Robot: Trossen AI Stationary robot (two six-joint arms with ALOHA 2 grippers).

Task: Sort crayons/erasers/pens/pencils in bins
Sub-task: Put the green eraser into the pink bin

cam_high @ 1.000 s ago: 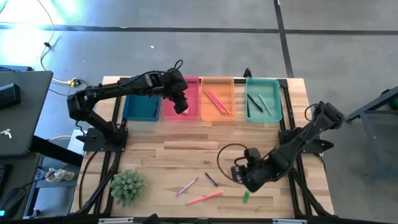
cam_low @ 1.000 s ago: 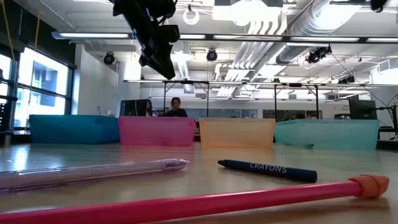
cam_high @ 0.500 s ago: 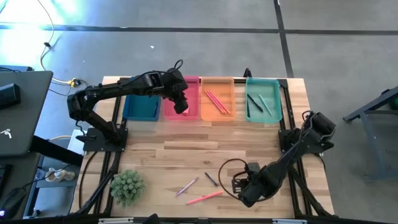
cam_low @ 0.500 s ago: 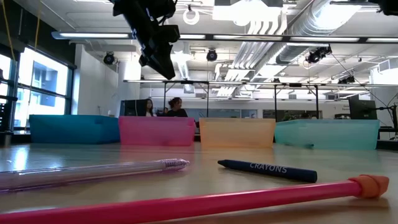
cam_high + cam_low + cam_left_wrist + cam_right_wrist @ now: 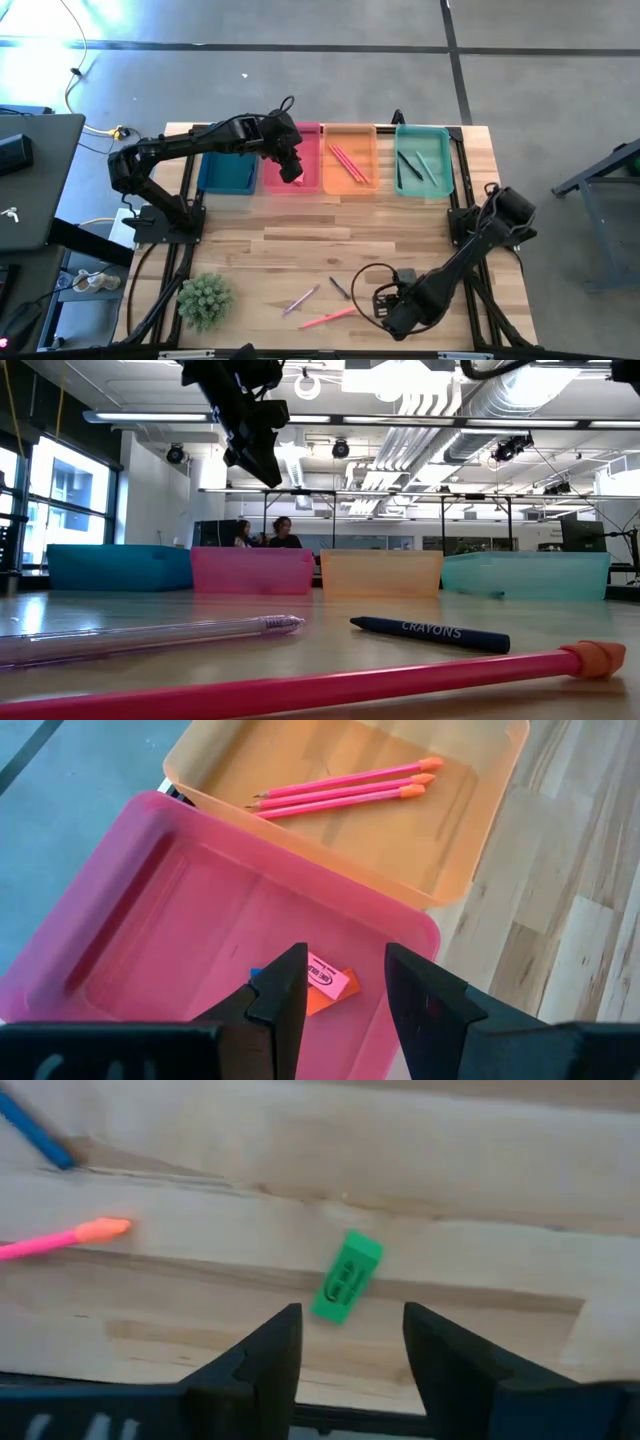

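Note:
A green eraser point(image 5: 346, 1276) lies flat on the wood near the table's front edge. My right gripper point(image 5: 345, 1350) hangs open just above it, pointing down, and in the high view my right gripper point(image 5: 393, 310) hides the eraser. Along the far edge stand the blue bin point(image 5: 228, 174), pink bin point(image 5: 312, 150), orange bin point(image 5: 352, 160) and teal bin point(image 5: 424, 160). My left gripper point(image 5: 345, 990) is open and holds nothing. It hovers over the pink bin point(image 5: 180, 920), where pink, orange and blue erasers point(image 5: 328, 982) lie on the floor.
A purple pen point(image 5: 300, 299), a dark blue crayon point(image 5: 340, 288) and a pink pencil point(image 5: 328, 318) lie left of my right gripper. Three pink pencils point(image 5: 345, 788) lie in the orange bin, and pens point(image 5: 410, 165) in the teal bin. A small green plant point(image 5: 205, 300) stands at the front left.
My right gripper has come down and moved toward the table's near edge and a little left, turning at the wrist. It now covers the green eraser in the high view.

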